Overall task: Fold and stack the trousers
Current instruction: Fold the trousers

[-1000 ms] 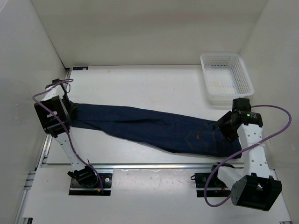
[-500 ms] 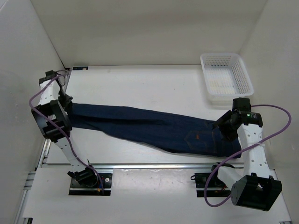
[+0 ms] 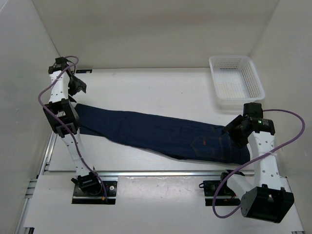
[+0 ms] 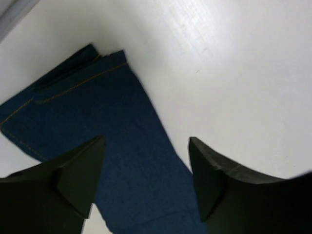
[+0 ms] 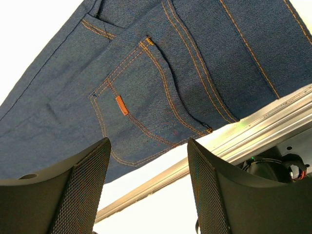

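Note:
The trousers [image 3: 156, 131] lie stretched flat across the table, leg ends at the left and waist at the right. My left gripper [image 3: 78, 87] hangs open above and just behind the leg ends, holding nothing. In the left wrist view the hems [image 4: 73, 95] lie below the open left gripper [image 4: 146, 163]. My right gripper [image 3: 230, 131] hovers open over the waist. The right wrist view shows the back pocket with its orange tab [image 5: 122, 105] beyond the open right gripper [image 5: 148, 163], and nothing sits between its mesh-covered fingers [image 5: 83, 185].
A white mesh basket [image 3: 236, 80] stands at the back right corner. The metal rail [image 3: 156, 172] runs along the table's near edge, just below the waist of the trousers. White walls close in on the left, back and right.
My left gripper has opened and let go of the leg ends, then risen and moved toward the back wall. The leg ends now lie flat. The right arm has hardly moved.

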Robot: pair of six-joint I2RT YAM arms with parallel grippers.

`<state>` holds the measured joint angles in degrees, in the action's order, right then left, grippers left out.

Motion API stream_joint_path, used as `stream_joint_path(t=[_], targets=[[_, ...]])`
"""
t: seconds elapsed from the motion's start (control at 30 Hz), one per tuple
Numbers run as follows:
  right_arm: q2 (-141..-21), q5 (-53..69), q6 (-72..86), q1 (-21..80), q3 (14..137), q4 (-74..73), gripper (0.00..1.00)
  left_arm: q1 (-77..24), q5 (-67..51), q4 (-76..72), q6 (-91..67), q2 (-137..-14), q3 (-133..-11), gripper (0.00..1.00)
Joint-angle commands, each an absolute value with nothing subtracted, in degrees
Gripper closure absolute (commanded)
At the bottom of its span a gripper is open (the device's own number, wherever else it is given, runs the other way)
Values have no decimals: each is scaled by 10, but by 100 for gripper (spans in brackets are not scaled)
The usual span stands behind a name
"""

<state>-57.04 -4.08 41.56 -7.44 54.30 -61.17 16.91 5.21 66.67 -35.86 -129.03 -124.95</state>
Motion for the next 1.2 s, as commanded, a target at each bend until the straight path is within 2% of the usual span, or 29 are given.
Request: stream_joint_path(t=[0.0,0.03,0.07,0.13,0.17,0.2,0.27,0.3,0.33,0.93,1.0,1.07,1.1,1.17], targets=[[-559,-35,409,-76,537,-608,31,180,89,663,-364,-1178,-1196,23],[-565,-35,409,-76,537,-608,31,186,95,663,-364,-1165,-1154,31],[-570,-35,409,-76,537,-608,31,186,100,655,-364,-1153,-1131,54],[-570,-30,409,-76,537,-602,31,201,100,638,-356,-1132,-1068,68],[-570,-30,403,-76,537,-602,31,201,100,632,-356,-1132,-1050,71],[-570,-30,403,-76,542,-602,31,201,100,626,-348,-1132,-1034,67],[-576,-30,397,-76,542,-602,31,207,95,626,-343,-1143,-1009,51],[-576,-30,397,-76,542,-602,31,207,95,626,-343,-1150,-1001,47],[-576,-30,397,-76,542,-602,31,207,95,621,-343,-1150,-992,35],[-576,-30,397,-76,537,-597,31,228,95,564,-343,-1216,-962,34],[-576,-30,397,-76,537,-597,31,228,95,564,-343,-1226,-968,38],[-576,-25,397,-76,537,-597,31,228,95,564,-338,-1226,-975,48],[-576,-25,397,-76,537,-597,31,228,100,564,-338,-1226,-975,64],[-576,-25,397,-76,537,-597,31,228,107,570,-338,-1226,-982,80]])
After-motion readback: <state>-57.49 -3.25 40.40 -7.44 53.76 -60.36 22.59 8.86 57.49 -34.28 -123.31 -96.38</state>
